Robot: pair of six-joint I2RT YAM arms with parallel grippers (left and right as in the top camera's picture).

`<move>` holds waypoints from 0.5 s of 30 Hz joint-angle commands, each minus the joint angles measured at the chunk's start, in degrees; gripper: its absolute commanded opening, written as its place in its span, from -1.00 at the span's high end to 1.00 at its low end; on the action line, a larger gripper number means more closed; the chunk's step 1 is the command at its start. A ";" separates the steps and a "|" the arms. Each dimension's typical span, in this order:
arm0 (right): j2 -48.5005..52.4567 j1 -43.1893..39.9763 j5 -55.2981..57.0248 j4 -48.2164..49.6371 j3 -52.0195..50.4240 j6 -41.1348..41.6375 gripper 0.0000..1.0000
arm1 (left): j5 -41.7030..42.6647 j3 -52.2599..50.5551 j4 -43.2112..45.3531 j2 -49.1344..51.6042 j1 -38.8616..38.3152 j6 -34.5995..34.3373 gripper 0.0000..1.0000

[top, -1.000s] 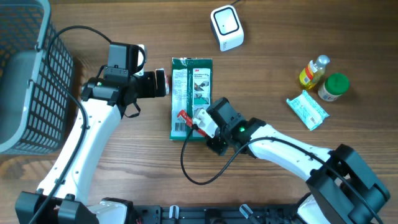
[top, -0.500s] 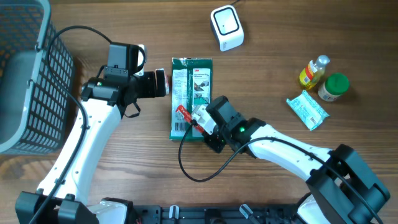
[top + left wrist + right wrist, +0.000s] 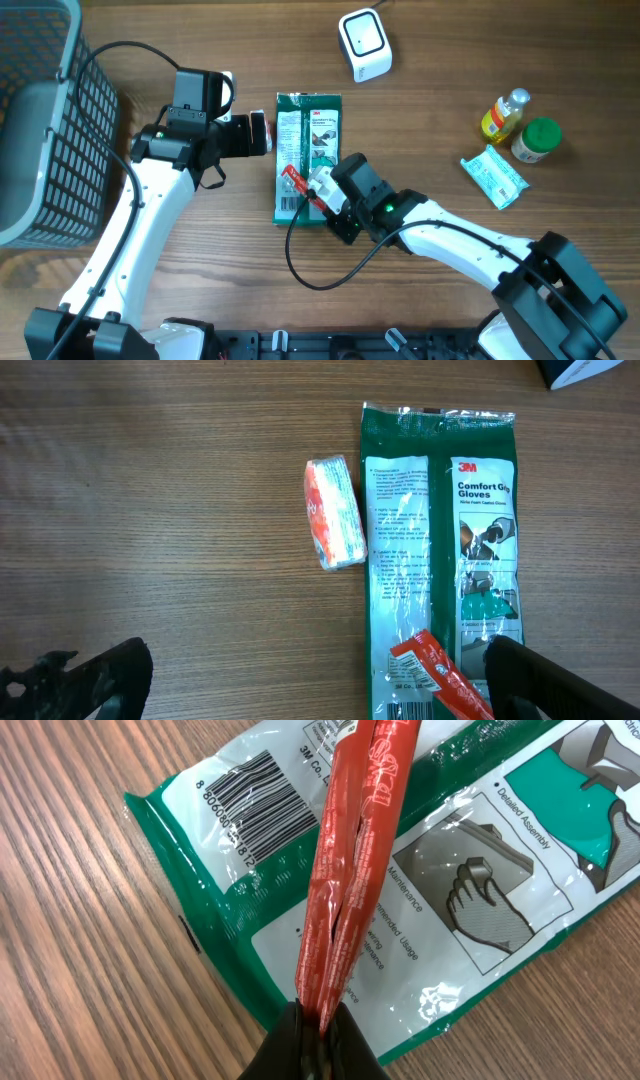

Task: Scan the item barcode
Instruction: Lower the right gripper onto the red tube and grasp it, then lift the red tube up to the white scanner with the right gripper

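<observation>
At the far left, a grey basket [image 3: 50, 150] is sitting on the wooden surface [image 3: 440, 110]. The left end effector [image 3: 318, 670] is hanging wide open near a small orange-and-white packet [image 3: 334, 512], which is lying just beside a flat green glove pack [image 3: 322, 125]. The right end effector [image 3: 318, 1025] is pinching a red stick packet [image 3: 350, 870] by its end above that pack's barcode corner. The white scanner [image 3: 364, 45] is standing close behind the glove pack, slightly right.
</observation>
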 commanded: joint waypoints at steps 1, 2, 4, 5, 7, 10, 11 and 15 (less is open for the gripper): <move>0.72 -0.28 -1.36 0.79 -0.55 2.12 0.91 | -0.55 0.55 0.13 -0.31 0.11 0.24 -1.00; 0.72 -0.28 -1.36 0.87 -0.57 2.19 0.91 | -0.55 0.55 0.13 -0.31 0.11 0.24 -1.00; 0.72 -0.28 -1.33 0.87 -0.55 2.14 0.91 | -0.55 0.55 0.13 -0.31 0.11 0.24 -1.00; 0.70 -0.31 -1.03 1.36 -0.55 2.32 0.91 | -0.55 0.55 0.13 -0.31 0.11 0.24 -1.00; 0.70 -0.31 0.59 2.97 -0.52 4.39 0.91 | -0.55 0.55 0.15 -0.31 0.11 0.24 -1.00; 0.70 -0.31 3.30 6.10 -0.52 5.68 0.91 | -0.55 0.55 0.15 -0.31 0.11 0.24 -1.00; 0.68 -0.31 3.28 6.86 -0.48 4.94 0.91 | -0.55 0.55 0.15 -0.31 0.11 0.24 -1.00; 0.20 -2.58 4.83 6.69 3.02 2.32 0.92 | -0.55 0.55 0.13 -0.31 0.11 0.24 -1.00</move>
